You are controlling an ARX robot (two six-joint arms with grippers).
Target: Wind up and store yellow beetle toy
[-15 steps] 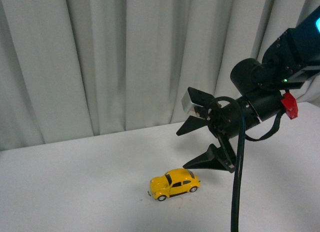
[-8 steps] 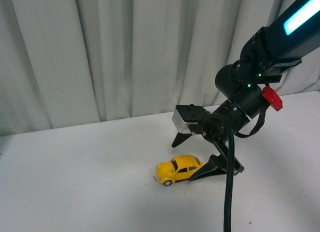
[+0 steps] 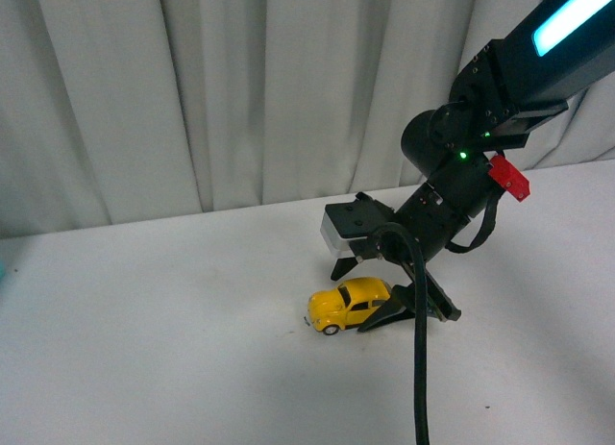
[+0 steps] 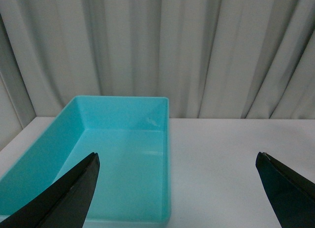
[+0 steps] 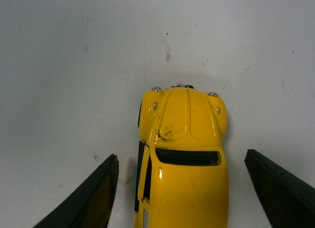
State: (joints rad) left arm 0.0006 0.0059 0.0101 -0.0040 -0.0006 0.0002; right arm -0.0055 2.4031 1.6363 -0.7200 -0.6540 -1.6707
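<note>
The right gripper (image 3: 354,298) straddles the yellow beetle toy (image 5: 184,139), jaws wide and not gripping. By this evidence, grasping, winding and storing all remain.

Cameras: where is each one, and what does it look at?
Front view: on the robot's body, facing the curtain and table; right gripper shows, astride the yellow beetle toy.
Left wrist view: on the left arm, facing a teal bin; open left gripper shows.
Right wrist view: on the right arm, looking down on the toy between open fingers.
Front and right wrist share the toy.
</note>
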